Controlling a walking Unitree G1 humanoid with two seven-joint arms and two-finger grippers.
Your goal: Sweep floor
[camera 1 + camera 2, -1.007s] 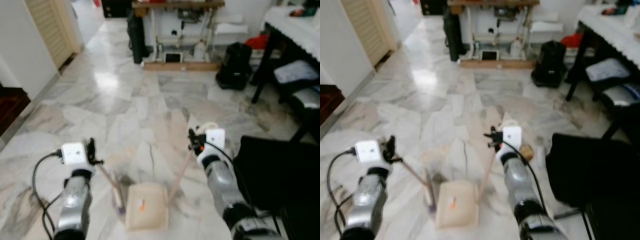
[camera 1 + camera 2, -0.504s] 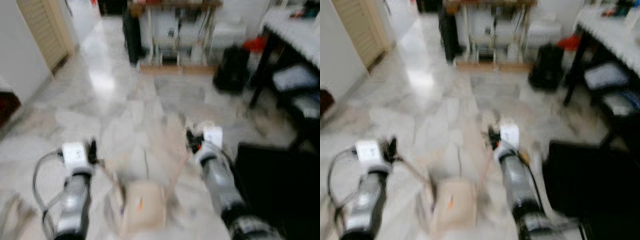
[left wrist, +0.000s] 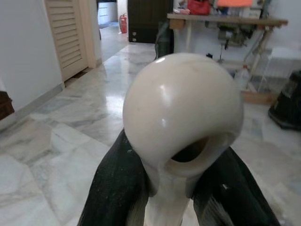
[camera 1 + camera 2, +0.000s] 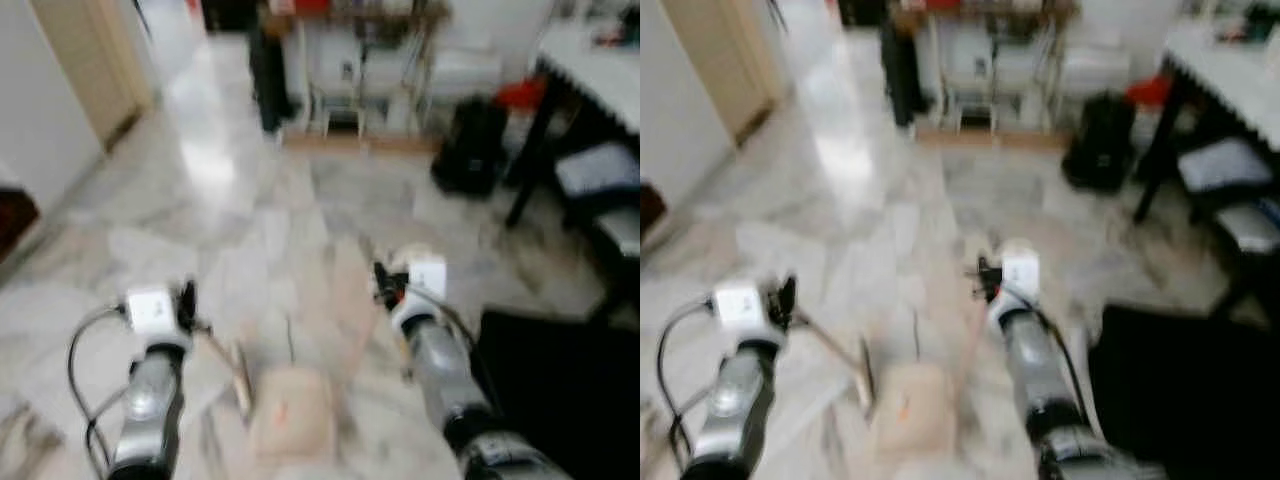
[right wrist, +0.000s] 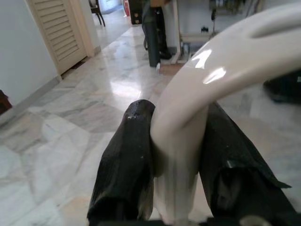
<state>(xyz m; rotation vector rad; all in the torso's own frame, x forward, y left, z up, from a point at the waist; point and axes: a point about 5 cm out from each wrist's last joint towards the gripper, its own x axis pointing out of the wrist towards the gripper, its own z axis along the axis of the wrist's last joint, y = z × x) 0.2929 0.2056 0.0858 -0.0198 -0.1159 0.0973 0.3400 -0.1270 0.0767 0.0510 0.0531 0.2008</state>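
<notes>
While the cream dustpan (image 4: 292,418) is sitting on the near floor (image 4: 250,200), the left gripper (image 3: 181,188) is clamping the broom handle (image 3: 183,113) and the right gripper (image 5: 176,165) is squeezing the dustpan handle (image 5: 225,61). Sweeping looks unfinished; open marble is stretching ahead, a black table (image 4: 590,70) crowding the right.

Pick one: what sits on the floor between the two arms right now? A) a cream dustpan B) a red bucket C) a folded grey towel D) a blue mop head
A: a cream plastic dustpan lies on the marble floor between the arms, while the left tool is shut on a cream broom handle and the right tool on the cream dustpan handle.
</notes>
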